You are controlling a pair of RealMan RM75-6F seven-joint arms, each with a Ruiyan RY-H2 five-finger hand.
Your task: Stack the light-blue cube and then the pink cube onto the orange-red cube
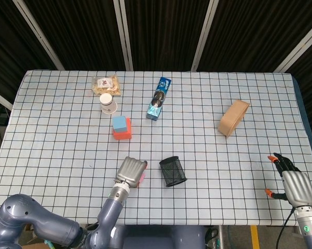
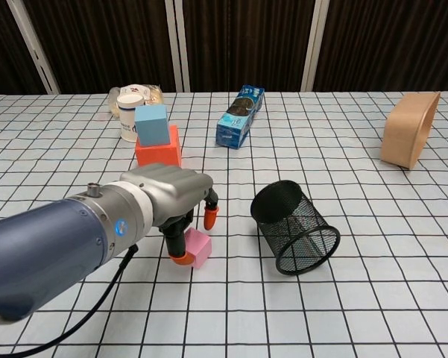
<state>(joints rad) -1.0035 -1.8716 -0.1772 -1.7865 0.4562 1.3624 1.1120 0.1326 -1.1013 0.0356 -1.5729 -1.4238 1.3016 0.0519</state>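
The left hand [image 2: 175, 205] is curled over the pink cube [image 2: 197, 247] on the table [image 2: 358, 313], one orange fingertip [image 2: 181, 259] touching the cube's side. The light-blue cube [image 2: 151, 124] sits on the orange-red cube [image 2: 160, 151]. The right hand [image 1: 290, 182] rests near the table edge, fingers spread.
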